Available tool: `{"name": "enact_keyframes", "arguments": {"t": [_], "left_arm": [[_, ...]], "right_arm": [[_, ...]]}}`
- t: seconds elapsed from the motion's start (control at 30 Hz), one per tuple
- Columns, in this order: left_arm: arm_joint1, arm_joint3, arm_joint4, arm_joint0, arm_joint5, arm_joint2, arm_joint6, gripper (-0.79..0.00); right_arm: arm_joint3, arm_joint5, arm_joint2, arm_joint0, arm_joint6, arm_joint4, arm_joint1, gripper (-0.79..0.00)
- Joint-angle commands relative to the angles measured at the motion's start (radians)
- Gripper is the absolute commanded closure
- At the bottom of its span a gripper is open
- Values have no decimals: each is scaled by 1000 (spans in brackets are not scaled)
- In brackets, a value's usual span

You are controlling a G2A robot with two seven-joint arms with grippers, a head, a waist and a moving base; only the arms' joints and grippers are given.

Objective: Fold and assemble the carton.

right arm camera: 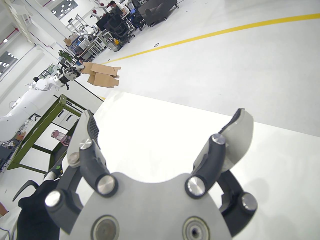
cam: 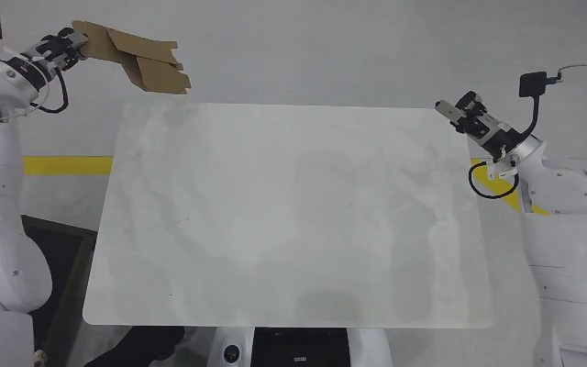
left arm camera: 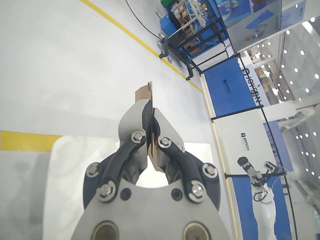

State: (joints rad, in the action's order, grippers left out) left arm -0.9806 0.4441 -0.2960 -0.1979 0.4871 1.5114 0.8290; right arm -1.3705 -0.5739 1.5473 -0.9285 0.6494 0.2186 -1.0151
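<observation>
A flat brown carton (cam: 138,57) hangs in the air beyond the far left corner of the white table (cam: 293,220), its flaps unfolded. My left gripper (cam: 77,42) is shut on one edge of it; the left wrist view shows the carton (left arm camera: 149,116) edge-on, pinched between the two pads. My right gripper (cam: 447,110) hovers at the table's far right corner, open, with nothing between its fingers (right arm camera: 88,126). From the right wrist view the carton (right arm camera: 102,75) shows far off, held by the other arm above the table's corner.
The table top (right arm camera: 160,126) is bare white. A green metal frame (right arm camera: 47,131) stands beside the table's left side, with a pink bottle (right arm camera: 60,137) in it. Yellow floor lines (cam: 69,165) run past the table on both sides.
</observation>
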Motion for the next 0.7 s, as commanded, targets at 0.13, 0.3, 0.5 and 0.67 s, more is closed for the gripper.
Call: {"name": "enact_keyframes", "arguments": {"t": [0.13,0.3,0.5,0.67], "left_arm": [[-55,70,74,-2,-12,-91,5,0],[-99,141,153,-18,-23,-169,28,0],[-136,222,211,-35,-37,-247,27,0],[-157,293,261,-55,-34,-296,42,0]], "right_arm": [[0,0,0,0,0,0,0,-785],[0,0,0,0,0,0,0,-785],[0,0,0,0,0,0,0,-785],[0,0,0,0,0,0,0,-785]]}}
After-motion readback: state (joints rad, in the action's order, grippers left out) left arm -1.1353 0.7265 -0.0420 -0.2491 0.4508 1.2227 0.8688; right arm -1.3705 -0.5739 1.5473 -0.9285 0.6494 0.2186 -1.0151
